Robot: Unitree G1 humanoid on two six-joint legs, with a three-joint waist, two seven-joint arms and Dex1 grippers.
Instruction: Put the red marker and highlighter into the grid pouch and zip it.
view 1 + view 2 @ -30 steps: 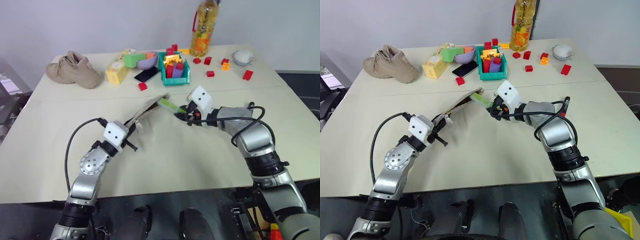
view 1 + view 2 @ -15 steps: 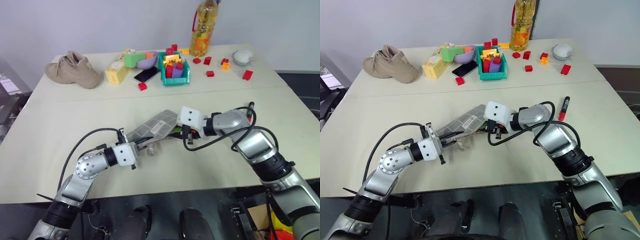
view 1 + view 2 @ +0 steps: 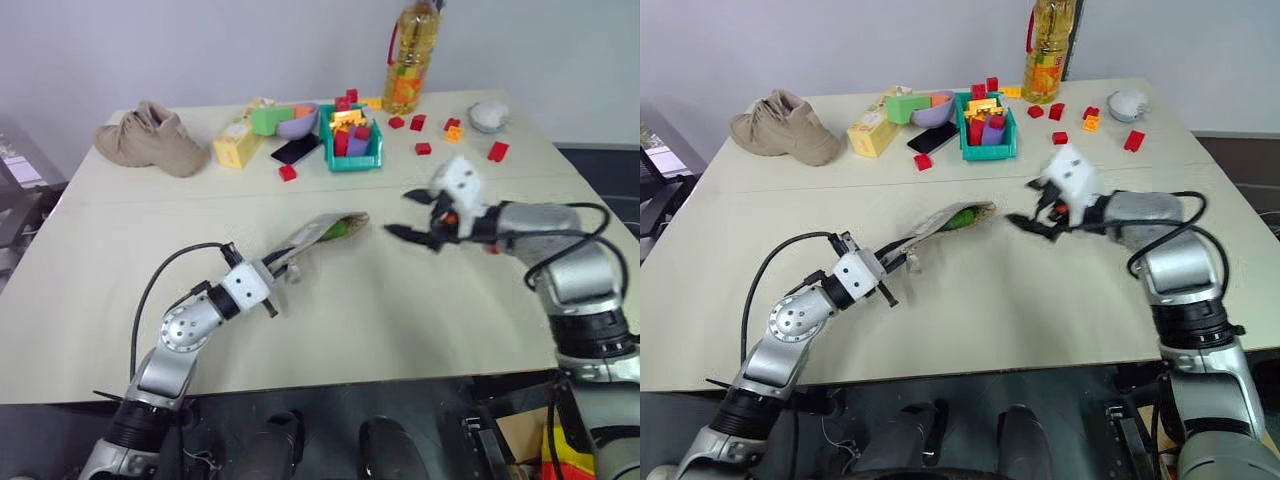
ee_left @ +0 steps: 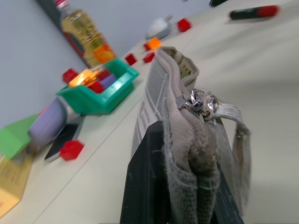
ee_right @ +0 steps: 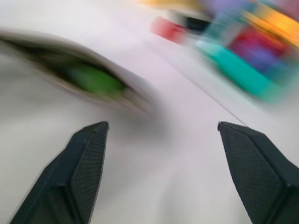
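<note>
Held above the tabletop (image 3: 420, 300) with its mouth gaping, the pouch (image 3: 318, 232) now has the highlighter (image 3: 338, 229) inside, its green body showing at the opening; a second ago the right tool (image 3: 412, 215) was carrying that pen toward the pouch, and half a second ago it was at the mouth. This tool has since let go and pulled away to the right, its fingers spread wide and empty, so the first item looks done. The left tool (image 4: 177, 186) is clenched on the near end of the pouch, beside the zipper pull (image 4: 202, 103). The marker (image 4: 254, 12) lies on the tabletop well apart from the pouch, probably next to be picked up.
</note>
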